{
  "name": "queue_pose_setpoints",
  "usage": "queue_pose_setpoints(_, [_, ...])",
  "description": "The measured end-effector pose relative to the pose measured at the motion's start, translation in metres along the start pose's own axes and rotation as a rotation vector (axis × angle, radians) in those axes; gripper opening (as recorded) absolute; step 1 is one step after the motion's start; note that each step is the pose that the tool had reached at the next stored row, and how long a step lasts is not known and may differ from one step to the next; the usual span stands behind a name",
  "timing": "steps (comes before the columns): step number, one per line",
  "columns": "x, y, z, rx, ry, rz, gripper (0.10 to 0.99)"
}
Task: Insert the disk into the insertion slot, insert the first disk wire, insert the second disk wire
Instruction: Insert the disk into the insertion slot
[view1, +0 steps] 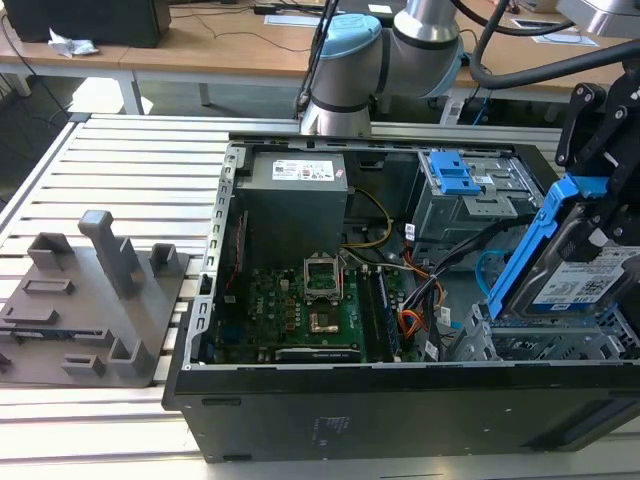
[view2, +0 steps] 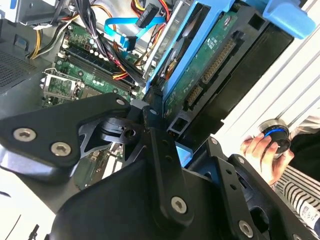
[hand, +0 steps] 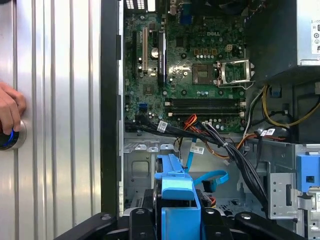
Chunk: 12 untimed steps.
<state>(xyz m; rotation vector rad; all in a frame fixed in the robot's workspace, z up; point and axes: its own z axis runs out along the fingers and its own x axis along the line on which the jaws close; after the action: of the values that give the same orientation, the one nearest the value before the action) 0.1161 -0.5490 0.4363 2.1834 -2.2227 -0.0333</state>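
disk (view1: 590, 285) in its blue caddy hangs tilted, clamped between the gripper (view1: 598, 215) fingers, lower end at the mouth of the insertion slot (view1: 540, 345) in the computer case's (view1: 400, 420) near corner on the exterior view's right. second disk wire (hand: 210, 179) curves across the case floor near the slot. a person's hand (hand: 9, 112) covers a round button (hand: 10, 139) on the slatted table (view1: 120, 150).

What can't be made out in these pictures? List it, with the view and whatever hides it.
- Exterior view: the disk, held by the gripper, runs off that view's right edge and hides part of the insertion slot.
- First wrist view: the second disk wire passes behind the disk's blue caddy, so its end is hidden.
- First wrist view: the person's hand is cut by the picture's edge.
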Motion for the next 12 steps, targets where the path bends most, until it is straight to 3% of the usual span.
queue_pose_setpoints(5, [0.0000, 0.0015, 0.0027, 0.000, 0.0003, 0.000, 0.365])
queue_pose_setpoints(12, [0.0000, 0.0013, 0.0143, 0.000, 0.0001, 0.000, 0.365])
